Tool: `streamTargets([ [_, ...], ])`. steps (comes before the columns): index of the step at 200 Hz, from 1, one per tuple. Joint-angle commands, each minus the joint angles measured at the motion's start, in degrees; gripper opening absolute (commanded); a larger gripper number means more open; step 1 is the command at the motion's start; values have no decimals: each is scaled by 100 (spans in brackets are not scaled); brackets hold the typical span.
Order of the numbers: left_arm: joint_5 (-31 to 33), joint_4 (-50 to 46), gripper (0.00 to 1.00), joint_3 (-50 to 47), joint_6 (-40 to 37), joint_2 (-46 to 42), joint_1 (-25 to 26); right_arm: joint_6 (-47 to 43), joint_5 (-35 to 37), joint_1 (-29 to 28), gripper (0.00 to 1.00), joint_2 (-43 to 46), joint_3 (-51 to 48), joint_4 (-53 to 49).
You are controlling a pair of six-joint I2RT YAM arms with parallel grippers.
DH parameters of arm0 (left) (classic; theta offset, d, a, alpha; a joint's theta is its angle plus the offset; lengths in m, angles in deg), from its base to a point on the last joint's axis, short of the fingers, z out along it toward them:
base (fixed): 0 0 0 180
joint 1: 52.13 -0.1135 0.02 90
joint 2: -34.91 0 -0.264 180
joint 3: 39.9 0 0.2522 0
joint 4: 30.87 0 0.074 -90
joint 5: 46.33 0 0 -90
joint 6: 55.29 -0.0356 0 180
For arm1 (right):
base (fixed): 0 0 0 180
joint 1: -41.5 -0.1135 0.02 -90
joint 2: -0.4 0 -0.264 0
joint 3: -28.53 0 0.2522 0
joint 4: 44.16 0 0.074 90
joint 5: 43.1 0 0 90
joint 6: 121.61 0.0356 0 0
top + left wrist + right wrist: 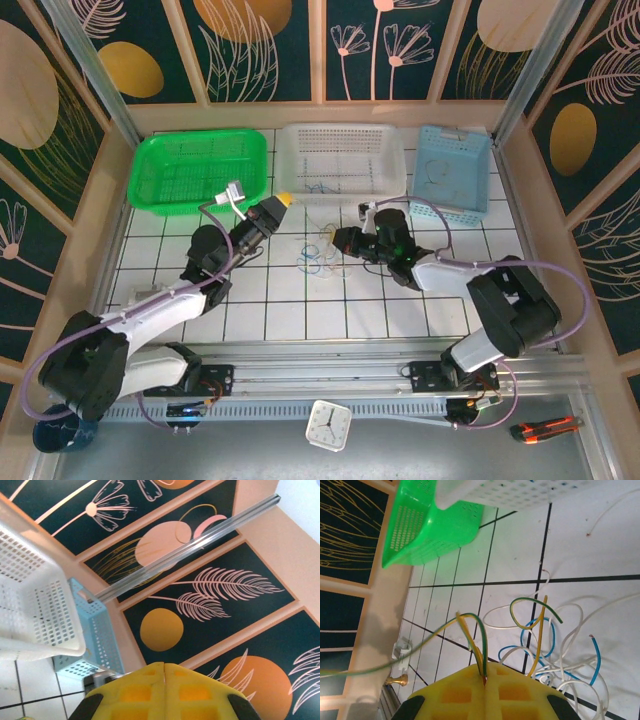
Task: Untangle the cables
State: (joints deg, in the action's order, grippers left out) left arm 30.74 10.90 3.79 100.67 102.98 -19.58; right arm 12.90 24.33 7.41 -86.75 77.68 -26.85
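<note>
One yellow-green cable (pixel 482 659) is pinched in the closed right hand (pixel 486 677).

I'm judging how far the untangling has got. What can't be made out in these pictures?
- Top view: the cable pile is too small to tell which wires cross.
- Right wrist: the yellow-green wire, pinched by the right gripper, runs off the left edge, so its far end is cut off.
- Left wrist: the left gripper has shut jaws facing the wall. They pinch no wire.

green basket (pixel 195 178) left | white basket (pixel 340 136) middle | blue basket (pixel 476 176) right | clock (pixel 327 425) near edge
</note>
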Motion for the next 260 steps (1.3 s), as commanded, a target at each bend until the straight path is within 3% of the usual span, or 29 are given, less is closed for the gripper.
streamTargets([
  [1,-173,-420,0,325,-266,-136,-36,260,-99,17,0,-116,-103,574],
  [20,-221,-507,0,406,-329,-120,-30,257,-123,1,0,-115,-120,561],
  [46,-287,-509,0,508,-312,-36,-35,196,-109,-17,17,-57,-165,477],
  [81,-424,-540,0,760,-267,30,-31,116,-37,-47,29,-29,-182,361],
  [147,-562,-990,0,1220,-403,-58,-32,-46,24,-138,40,105,-147,148],
  [181,-571,-1151,0,1297,-534,-92,-30,-225,231,-94,41,642,-95,-403],
  [208,-579,-1185,0,1229,-681,-118,-30,-269,462,90,47,1294,-30,-1080],
  [260,-566,-1001,0,994,-790,-108,-30,-138,215,236,66,2028,383,-1782],
])
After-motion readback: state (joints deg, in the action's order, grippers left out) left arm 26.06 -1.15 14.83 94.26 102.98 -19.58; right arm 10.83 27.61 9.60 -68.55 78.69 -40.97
